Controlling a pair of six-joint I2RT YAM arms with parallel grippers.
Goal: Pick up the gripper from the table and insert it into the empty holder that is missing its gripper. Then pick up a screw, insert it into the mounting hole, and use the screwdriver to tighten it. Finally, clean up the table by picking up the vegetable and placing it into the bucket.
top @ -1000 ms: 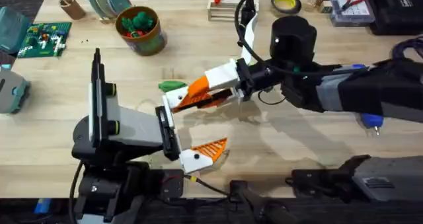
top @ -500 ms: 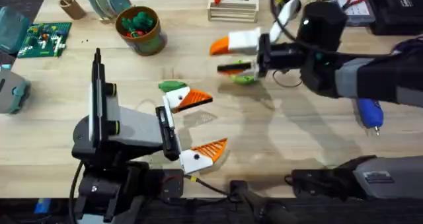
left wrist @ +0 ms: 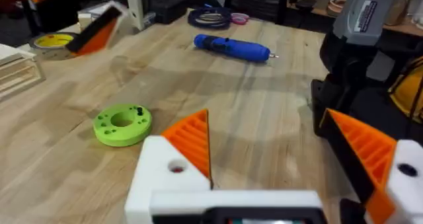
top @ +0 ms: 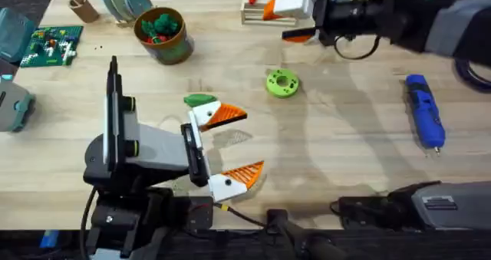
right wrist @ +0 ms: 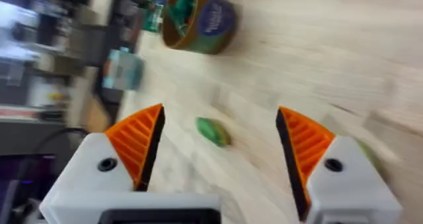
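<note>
Your left gripper (top: 224, 149) sits spread and empty, both pads fitted. Your right gripper (top: 290, 20), also wide and empty, hangs by the far edge; screwdriver (top: 424, 120) lies right, vegetable (top: 199, 100) beside the left claw.

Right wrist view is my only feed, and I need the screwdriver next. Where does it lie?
Observer: The blue screwdriver lies flat on the right side of the table, with nothing touching it.
Operator: And where am I over the table?
Observer: The right gripper hovers at the far edge, beside a pale wooden rack, well away from the screwdriver.
Operator: Is the other arm's claw complete?
Observer: Yes. The left gripper carries an orange ribbed pad on each white finger, and its jaws are open.
</note>
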